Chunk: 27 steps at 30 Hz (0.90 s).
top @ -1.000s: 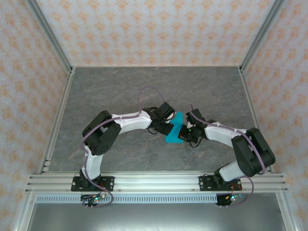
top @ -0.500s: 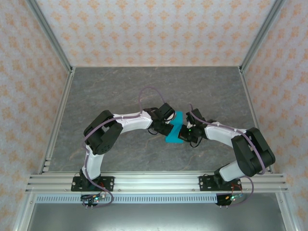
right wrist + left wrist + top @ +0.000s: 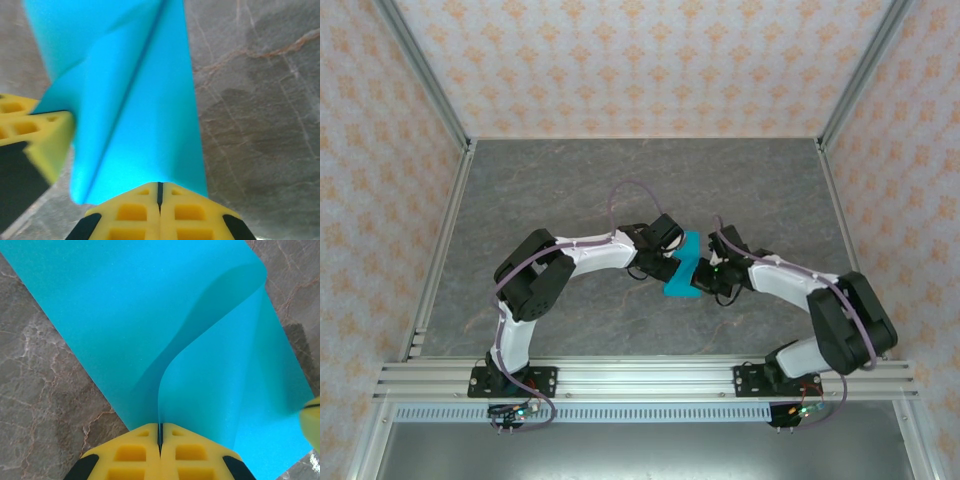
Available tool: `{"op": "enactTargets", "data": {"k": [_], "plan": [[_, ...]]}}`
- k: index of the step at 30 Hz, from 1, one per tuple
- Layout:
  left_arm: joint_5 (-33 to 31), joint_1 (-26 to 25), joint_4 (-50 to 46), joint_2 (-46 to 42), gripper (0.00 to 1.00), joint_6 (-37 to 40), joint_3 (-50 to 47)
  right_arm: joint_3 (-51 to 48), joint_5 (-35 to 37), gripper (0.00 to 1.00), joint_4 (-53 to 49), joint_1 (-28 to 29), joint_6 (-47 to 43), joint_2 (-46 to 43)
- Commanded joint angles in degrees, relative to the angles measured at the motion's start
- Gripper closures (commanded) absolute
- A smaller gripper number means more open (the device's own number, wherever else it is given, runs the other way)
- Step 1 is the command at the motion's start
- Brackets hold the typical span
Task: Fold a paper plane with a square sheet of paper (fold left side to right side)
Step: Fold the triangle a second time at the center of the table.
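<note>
Right elbow drifts outward | left gripper (image 3: 160, 432), right gripper (image 3: 160, 190) both clamped on square sheet of paper (image 3: 115, 315) — likely steadying the fold

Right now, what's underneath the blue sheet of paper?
Grey marbled tabletop shows beside the square sheet of paper, and under its lifted flap lies more of the same sheet. The tabletop directly beneath is covered, so anything there cannot be seen.

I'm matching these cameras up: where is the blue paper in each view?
Top external: paper at the middle of the table.
Left wrist: paper across top and centre, its edge pinched in the shut left gripper.
Right wrist: paper centre-left, creased, pinched in the shut right gripper.
Shared landmark: the grey marbled table under it.
</note>
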Motion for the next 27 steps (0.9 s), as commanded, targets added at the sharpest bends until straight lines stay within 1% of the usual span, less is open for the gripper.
{"op": "enactTargets", "data": {"k": [1,4,8,16,19,27], "plan": [[-0.1,0.5,-1.1,1.2,1.00,1.3,0.0,-1.8,-1.6,1.00,4.5,-2.6,3.5,-5.4],[0.0,0.4,-1.1,1.1,1.00,1.3,0.2,-3.2,-4.9,1.00,13.1,-4.7,7.8,-5.7],[0.1,0.4,-1.1,1.2,1.00,1.2,0.0,-1.5,-7.5,1.00,19.3,-4.8,10.6,-1.7],[0.4,0.5,-0.8,1.0,1.00,1.1,-0.1,1.5,-7.8,1.00,20.5,-3.4,10.1,5.0],[0.4,0.4,-0.8,0.9,1.00,1.1,-0.2,1.9,-8.1,1.00,21.7,-2.7,10.3,6.4],[0.6,0.4,-0.7,0.8,1.00,1.0,-0.3,2.6,-7.2,1.00,20.8,-2.2,9.6,9.2]]}}
